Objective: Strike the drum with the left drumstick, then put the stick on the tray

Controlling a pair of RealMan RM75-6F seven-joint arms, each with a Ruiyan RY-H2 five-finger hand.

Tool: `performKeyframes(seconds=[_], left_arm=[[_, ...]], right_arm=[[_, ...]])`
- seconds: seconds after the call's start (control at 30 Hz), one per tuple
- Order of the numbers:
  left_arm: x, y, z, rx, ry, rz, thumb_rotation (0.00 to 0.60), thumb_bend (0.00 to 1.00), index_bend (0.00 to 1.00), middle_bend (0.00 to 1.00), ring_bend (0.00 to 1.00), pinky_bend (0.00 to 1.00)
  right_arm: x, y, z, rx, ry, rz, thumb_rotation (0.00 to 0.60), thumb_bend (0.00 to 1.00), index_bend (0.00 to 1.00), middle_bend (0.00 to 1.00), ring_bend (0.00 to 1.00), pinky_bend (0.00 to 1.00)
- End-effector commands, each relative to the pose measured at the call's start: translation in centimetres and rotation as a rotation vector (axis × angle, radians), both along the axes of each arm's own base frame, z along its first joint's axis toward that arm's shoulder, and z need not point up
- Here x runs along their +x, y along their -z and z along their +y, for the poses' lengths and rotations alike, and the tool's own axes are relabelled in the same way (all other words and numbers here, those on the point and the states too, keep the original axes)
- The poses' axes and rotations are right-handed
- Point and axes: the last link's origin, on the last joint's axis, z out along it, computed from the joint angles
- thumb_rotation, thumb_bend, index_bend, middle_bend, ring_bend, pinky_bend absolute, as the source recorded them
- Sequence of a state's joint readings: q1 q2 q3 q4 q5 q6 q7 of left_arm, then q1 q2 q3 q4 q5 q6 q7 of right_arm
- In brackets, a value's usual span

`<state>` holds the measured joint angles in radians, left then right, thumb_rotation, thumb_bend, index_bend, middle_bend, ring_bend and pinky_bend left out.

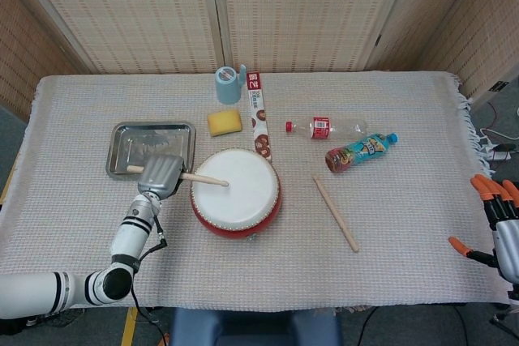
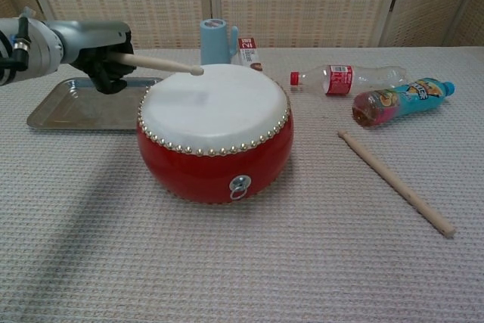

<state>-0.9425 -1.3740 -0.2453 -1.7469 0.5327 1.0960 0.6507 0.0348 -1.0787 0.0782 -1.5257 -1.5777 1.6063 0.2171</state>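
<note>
The left drumstick is gripped by the left hand, whose fingers are wrapped around its shaft, and it reaches out over the white head of the red drum with its tip raised above the skin in the chest view. The metal tray lies at about ten o'clock from the drum, just beyond the hand. The right hand hangs at the table's three o'clock edge holding nothing, its orange-tipped fingers apart, and a second drumstick lies between it and the drum.
</note>
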Motion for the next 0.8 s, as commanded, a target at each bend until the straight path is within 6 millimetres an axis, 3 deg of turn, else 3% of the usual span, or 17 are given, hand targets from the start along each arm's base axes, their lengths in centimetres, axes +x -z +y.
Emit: performKeyframes(seconds=[0.03, 0.4, 0.47, 0.7, 0.8], left_arm=[[0.7, -0.6, 0.1, -0.018, -0.046, -0.187, 0.6, 0.91, 1.0, 1.0, 1.0, 1.0], [-1.2, 2.0, 0.1, -0.021, 0.155, 0.312, 0.6, 0.91, 1.0, 1.0, 1.0, 0.99], [-1.0, 1.8, 0.2, -0.005, 0.121, 0.279, 0.6, 0.91, 1.0, 1.0, 1.0, 0.99], [0.8, -0.8, 0.1, 0.047, -0.016, -0.188, 0.6, 0.91, 1.0, 1.0, 1.0, 0.99], [0.9, -0.9, 0.0, 0.039, 0.012, -0.198, 0.6, 0.9, 1.0, 1.0, 1.0, 0.99]], right_arm=[[0.0, 0.0, 0.0, -0.001, 0.002, 0.0, 0.6, 0.02, 0.0, 0.05, 0.0, 0.0], [-0.1, 0.1, -0.1, 0.001, 0.01, 0.0, 0.6, 0.02, 0.0, 0.05, 0.0, 0.0], [-0.2, 0.1, -0.1, 0.002, 0.012, -0.001, 0.6, 0.02, 0.0, 0.05, 0.0, 0.0], [-0.1, 0.1, -0.2, 0.001, 0.008, -0.004, 0.6, 0.02, 0.0, 0.05, 0.0, 0.0], [-0.1, 0.2, -0.2, 0.002, 0.009, -0.005, 0.6, 0.02, 0.0, 0.05, 0.0, 0.0]])
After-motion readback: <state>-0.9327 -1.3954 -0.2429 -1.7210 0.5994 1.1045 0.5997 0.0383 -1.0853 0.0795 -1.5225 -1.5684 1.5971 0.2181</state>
